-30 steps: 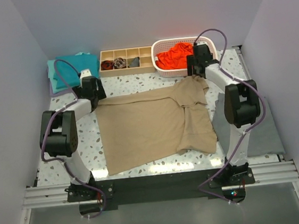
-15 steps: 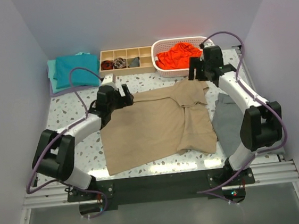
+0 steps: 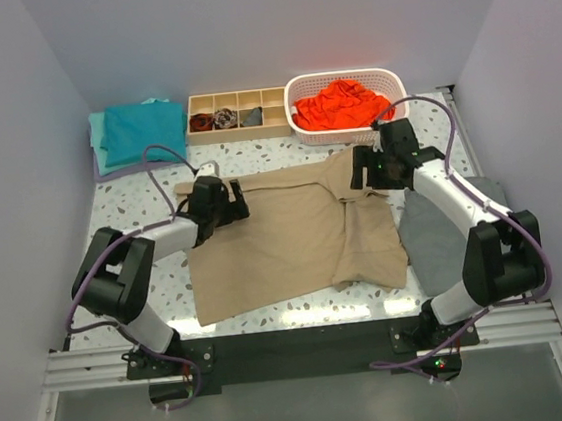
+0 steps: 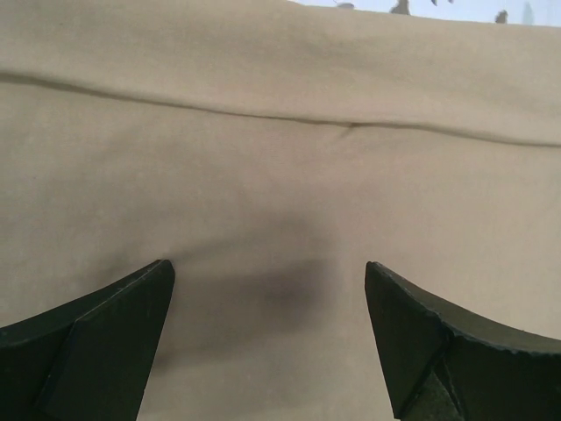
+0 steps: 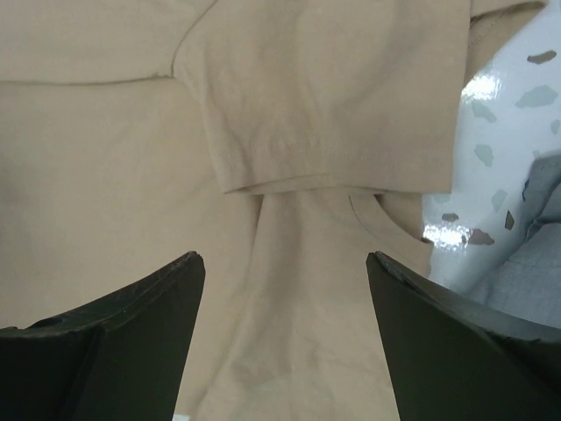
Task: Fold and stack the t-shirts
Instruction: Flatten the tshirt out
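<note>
The tan-khaki t-shirt [image 3: 284, 235] lies spread on the table, its right part folded over with a sleeve on top. My left gripper [image 3: 228, 202] is open, low over the shirt's upper left edge; its view shows tan cloth [image 4: 280, 158] between the fingertips [image 4: 131, 303]. My right gripper [image 3: 366, 173] is open over the folded sleeve [image 5: 333, 96] at the shirt's upper right. A teal t-shirt [image 3: 137, 130] lies folded at the back left. An orange-red t-shirt [image 3: 342, 103] is crumpled in the white basket [image 3: 297, 118].
A wooden divider tray [image 3: 236, 115] with small dark rolled socks stands at the back centre. A flat dark grey cloth [image 3: 444, 229] lies to the right of the tan shirt, partly under my right arm. It also shows in the right wrist view [image 5: 535, 246].
The left arm has swung inward and down over the tan shirt. The left gripper moved from the shirt's upper left corner rightward and forward over the shirt. The right gripper came forward from the basket to the sleeve.
</note>
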Available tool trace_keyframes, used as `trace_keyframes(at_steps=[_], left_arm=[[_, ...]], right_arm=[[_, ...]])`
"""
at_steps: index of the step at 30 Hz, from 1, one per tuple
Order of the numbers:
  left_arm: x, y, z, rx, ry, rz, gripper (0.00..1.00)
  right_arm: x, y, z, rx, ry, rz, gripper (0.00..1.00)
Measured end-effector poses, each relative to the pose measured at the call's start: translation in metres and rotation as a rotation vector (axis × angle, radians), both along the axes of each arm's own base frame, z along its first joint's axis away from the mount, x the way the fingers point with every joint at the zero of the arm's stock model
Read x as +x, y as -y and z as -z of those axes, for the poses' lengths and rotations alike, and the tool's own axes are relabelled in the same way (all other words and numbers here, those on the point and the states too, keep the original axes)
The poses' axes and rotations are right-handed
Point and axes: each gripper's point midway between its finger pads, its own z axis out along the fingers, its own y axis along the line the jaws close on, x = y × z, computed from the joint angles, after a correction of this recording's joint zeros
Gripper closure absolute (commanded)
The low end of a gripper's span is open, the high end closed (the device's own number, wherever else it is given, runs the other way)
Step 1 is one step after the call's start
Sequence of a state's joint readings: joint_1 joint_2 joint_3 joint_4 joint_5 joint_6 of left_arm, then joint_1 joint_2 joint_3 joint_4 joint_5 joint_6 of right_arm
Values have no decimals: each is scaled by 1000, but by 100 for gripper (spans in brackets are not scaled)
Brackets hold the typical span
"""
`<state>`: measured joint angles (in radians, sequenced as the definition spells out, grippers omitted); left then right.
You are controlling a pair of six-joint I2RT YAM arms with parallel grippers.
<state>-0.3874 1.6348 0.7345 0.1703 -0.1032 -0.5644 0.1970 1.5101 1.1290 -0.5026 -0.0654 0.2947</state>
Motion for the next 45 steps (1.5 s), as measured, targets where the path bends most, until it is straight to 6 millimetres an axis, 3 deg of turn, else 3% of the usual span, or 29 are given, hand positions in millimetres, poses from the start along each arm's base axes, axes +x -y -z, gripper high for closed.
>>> trace_keyframes(at_steps=[4,10,14,19,22,26,30,33,37,45], left_arm=[[11,-16,4,95,-16,-64,4],[2,-52,8,220,-87,-138,2],[-18,-88,11,329,-171,-190,2],[-25,-137,3,431,-221,-289,3],[-25,-153,0,451,-232,-318,4],[-20,-138,-14,391,-190,-270,4],[-13,-93,-51,208,-66,-142,3],[-20,-60,-70,44,7,-36,3],[-33,-38,-60,-57,-20,27,3],[-75,-14,-5,-113,-205,89,4]], right_arm=[[-13,4,3,-27,-33,12,21],[-40,4,9,-60,-100,-7,21],[-60,-12,11,-75,-141,-76,21],[-93,-38,26,-87,-221,-193,21],[-112,-47,35,-96,-262,-243,21],[-129,-50,42,-97,-290,-277,20],[-133,-48,46,-102,-299,-276,20],[-133,-48,46,-101,-296,-276,20],[-130,-48,45,-105,-286,-272,20],[-116,-47,32,-124,-234,-256,20]])
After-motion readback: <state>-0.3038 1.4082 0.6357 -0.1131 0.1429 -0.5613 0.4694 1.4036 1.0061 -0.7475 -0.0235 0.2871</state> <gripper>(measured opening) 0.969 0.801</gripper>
